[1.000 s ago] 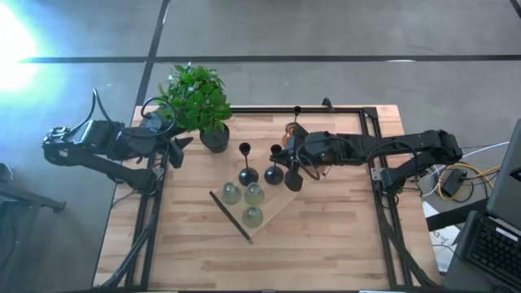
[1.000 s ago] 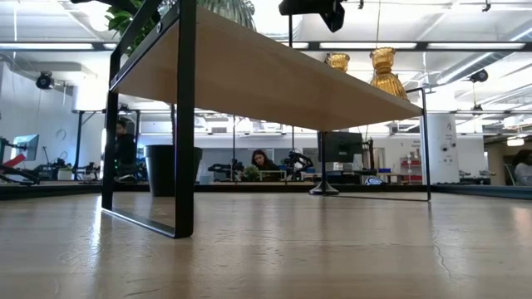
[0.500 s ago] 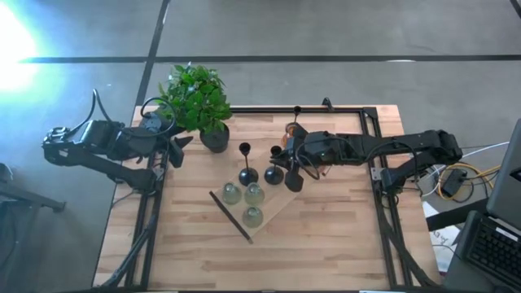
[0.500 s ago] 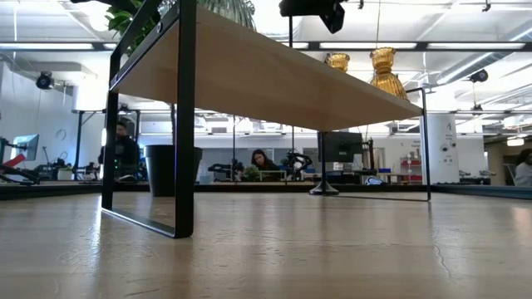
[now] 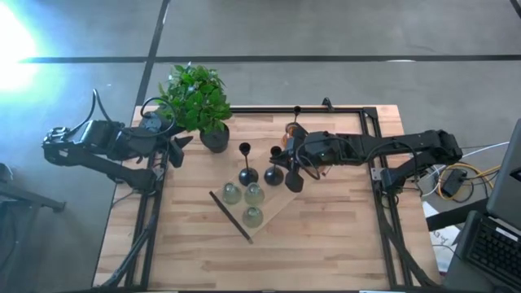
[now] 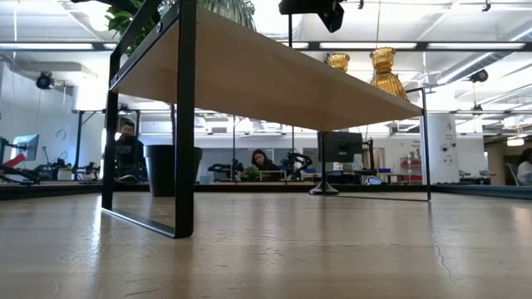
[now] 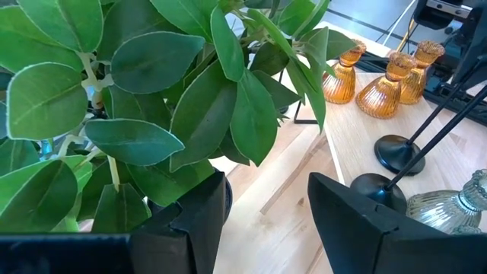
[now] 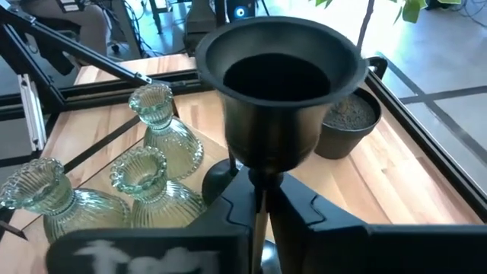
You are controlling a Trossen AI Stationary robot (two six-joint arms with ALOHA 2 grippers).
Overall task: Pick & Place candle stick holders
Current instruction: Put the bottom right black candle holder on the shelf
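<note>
Your right end effector (image 8: 259, 199) is clamped on the thin stem of a black candle stick holder (image 8: 283, 99), just under its cup. Seen from above, that holder (image 5: 277, 172) stands just beside the green-grey glass cluster (image 5: 242, 199). The grip is narrow and high on the stem, so the heavy base could swing or twist between the fingers, and a tilted set-down would topple it.

A little beyond the cluster stands another black holder (image 5: 247, 174); if the carried base drifts, it could knock that or the glass.

Farther out, past the cluster, are the potted plant (image 5: 198, 102) and the amber holders (image 7: 380, 80). Your left end effector (image 7: 266, 209) waits beside the plant with fingers apart; moving it carelessly would brush the leaves.
</note>
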